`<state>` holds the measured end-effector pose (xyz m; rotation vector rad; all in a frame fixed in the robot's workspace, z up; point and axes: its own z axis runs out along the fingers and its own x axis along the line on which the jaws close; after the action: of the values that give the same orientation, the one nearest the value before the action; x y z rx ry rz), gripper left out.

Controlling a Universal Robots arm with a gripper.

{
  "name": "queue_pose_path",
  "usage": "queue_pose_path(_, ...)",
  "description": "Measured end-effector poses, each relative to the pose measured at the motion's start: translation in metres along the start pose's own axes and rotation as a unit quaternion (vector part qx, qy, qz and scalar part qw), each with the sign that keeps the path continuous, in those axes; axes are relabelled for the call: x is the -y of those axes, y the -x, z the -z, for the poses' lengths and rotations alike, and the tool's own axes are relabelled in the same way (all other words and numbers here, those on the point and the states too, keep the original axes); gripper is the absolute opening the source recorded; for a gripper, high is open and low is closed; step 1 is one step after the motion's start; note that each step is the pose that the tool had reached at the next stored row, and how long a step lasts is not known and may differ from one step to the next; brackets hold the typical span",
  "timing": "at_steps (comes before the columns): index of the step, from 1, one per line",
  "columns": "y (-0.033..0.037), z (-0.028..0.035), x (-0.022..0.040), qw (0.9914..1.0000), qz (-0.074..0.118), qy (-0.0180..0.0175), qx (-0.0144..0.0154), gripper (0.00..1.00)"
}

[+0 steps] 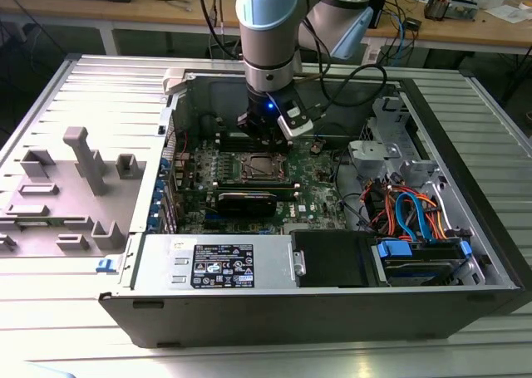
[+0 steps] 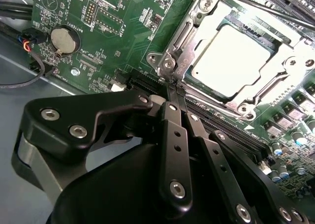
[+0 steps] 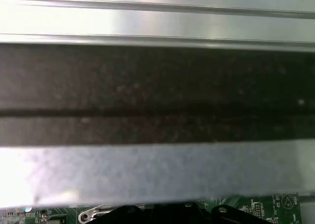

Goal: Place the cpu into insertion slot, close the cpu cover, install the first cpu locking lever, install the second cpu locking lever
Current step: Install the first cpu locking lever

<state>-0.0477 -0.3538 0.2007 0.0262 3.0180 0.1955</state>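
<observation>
We see the pincer [image 2: 173,92] closed at the cpu cover's [image 2: 275,74] corner, apparently working a locking lever over the seated cpu [image 2: 231,61].

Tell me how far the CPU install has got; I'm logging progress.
Done: the cpu sits in the socket with the cpu cover closed over it. In hand: the hand, fingers together, presses at a locking lever by the cover's corner. Left: whether either lever is latched isn't discernible.
</observation>
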Motion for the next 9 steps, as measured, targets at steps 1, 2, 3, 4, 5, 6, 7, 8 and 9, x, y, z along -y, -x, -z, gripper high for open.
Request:
queue_pose_path(1, 0.0001, -0.0004, -0.0001, 1.0, 0.0, -0.0001, 0.0, 0.11)
queue_pose_path(2, 0.0001, -0.0005, 0.0, 1.0, 0.0, -0.0002, -0.0001, 0.11)
queue_pose_path(3, 0.0002, -0.0006, 0.0001, 1.0, 0.0, -0.0001, 0.0, 0.11)
queue_pose_path(4, 0.0003, -0.0006, 0.0001, 1.0, 0.0, -0.0001, -0.0002, 0.11)
queue_pose_path(5, 0.0003, -0.0006, 0.0, 1.0, 0.0, 0.0, -0.0006, 0.11)
queue_pose_path(6, 0.0004, -0.0006, 0.0, 1.0, 0.0, -0.0001, -0.0009, 0.11)
queue_pose_path(7, 0.0004, -0.0005, 0.0, 1.0, 0.0, -0.0008, -0.0016, 0.11)
queue_pose_path(8, 0.0005, -0.0005, 0.0002, 0.99999, 0.0, -0.0023, -0.0021, 0.11)
queue_pose_path(9, 0.0005, -0.0011, 0.0002, 1.0, 0.0, -0.0016, -0.0025, 0.11)
